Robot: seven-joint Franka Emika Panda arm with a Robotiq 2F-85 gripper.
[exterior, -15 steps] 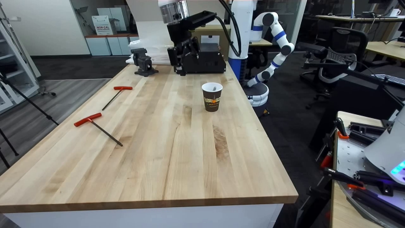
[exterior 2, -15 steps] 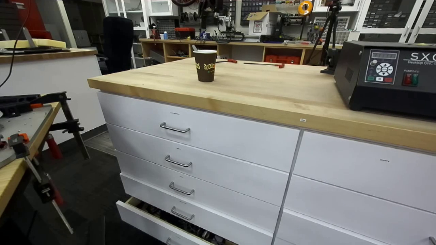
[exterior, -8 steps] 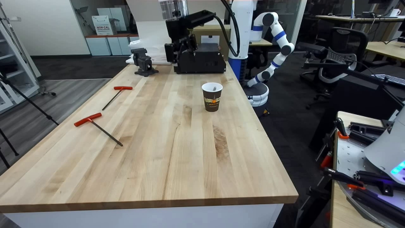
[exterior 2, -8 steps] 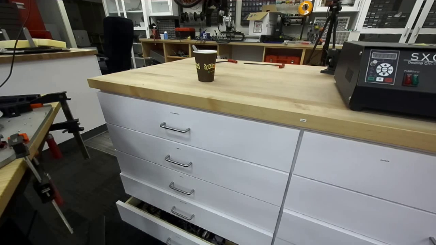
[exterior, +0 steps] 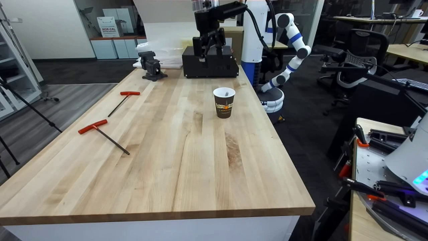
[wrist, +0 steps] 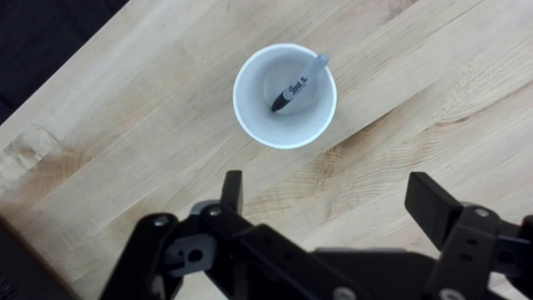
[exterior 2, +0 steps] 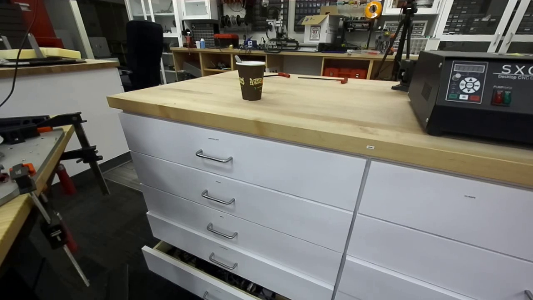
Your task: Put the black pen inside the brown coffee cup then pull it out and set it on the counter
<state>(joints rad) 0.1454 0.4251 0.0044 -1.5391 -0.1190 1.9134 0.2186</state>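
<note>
The brown coffee cup stands upright on the counter (exterior: 160, 174) in both exterior views (exterior: 223, 109) (exterior 2: 250, 85). In the wrist view I look down into the cup (wrist: 256, 100). The black pen (wrist: 297, 85) leans inside it, dark tip on the bottom and pale end against the rim. Its pale end shows above the rim in an exterior view (exterior 2: 237, 58). My gripper (wrist: 327, 179) is open and empty, with wood grain showing between its fingers (wrist: 232, 189). In an exterior view the gripper (exterior: 210, 57) hangs above the counter, apart from the cup, in front of the black box.
Two red-handled T-shaped tools (exterior: 93, 126) (exterior: 129, 93) lie on the counter. A black control box (exterior: 230, 68) and a small black vise (exterior: 152, 67) stand at its far end. The box is large in an exterior view (exterior 2: 470, 100). A counter edge (wrist: 66, 62) crosses the wrist view's upper left.
In an exterior view my gripper has risen away from the counter and then shifted to the right. The cup and the pen in it have not moved.
</note>
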